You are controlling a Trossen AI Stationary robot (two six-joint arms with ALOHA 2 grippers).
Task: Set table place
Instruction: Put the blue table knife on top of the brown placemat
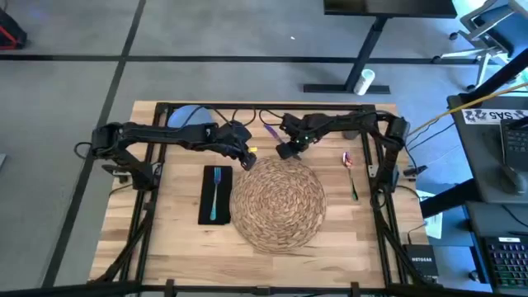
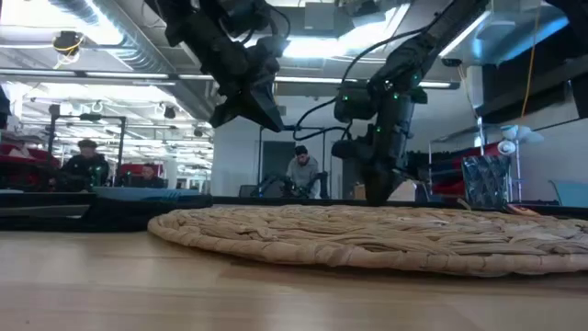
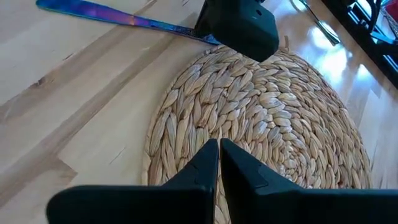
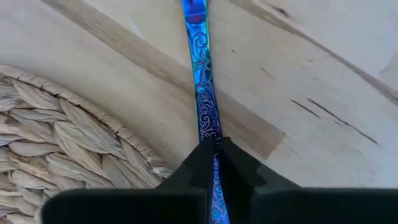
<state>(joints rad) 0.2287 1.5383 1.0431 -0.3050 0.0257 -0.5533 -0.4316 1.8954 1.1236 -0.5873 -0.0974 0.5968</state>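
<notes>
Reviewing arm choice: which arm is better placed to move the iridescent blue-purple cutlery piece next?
Right. Its end effector is already shut on the iridescent blue-purple cutlery piece beside the round woven straw placemat. The left end effector hangs shut over the mat, holding nothing.

A black box [image 1: 420, 262] at the table's right corner reads "NETGEAR"; a strip [image 1: 495, 115] on the desk beyond shows letters like "SAS".
</notes>
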